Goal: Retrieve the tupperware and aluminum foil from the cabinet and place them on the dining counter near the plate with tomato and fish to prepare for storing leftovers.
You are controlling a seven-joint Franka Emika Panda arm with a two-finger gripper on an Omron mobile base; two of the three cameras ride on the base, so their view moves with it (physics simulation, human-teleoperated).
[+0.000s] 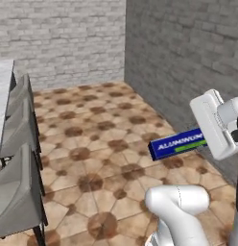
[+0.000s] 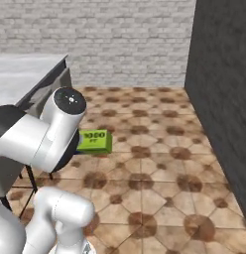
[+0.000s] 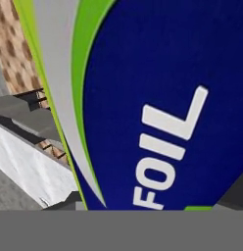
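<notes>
- Left base view: white arm elbow sits lowest and closest; above it the aluminum foil [image 1: 177,143] sticks out of the white hand at right, carried in the air over the floor.
- Foil box long axis runs roughly level, free end pointing left and slightly down, white lettering on the blue side facing the camera.
- Fingers are hidden behind the hand, so I cannot tell how the jaws stand.
- Grey chairs [image 1: 17,163] line the left edge beside a strip of the dining counter [image 1: 3,91]; brown patterned tile floor [image 1: 97,144], light brick back wall, dark grey brick wall at right.
- Right base view: green end of the foil [image 2: 94,141] pokes out past the arm's round joint; dining counter [image 2: 26,79] at upper left.
- Hand view: foil [image 3: 157,98] very close, "FOIL" in white on blue, green and grey swoosh; chairs and counter edge behind at left.
</notes>
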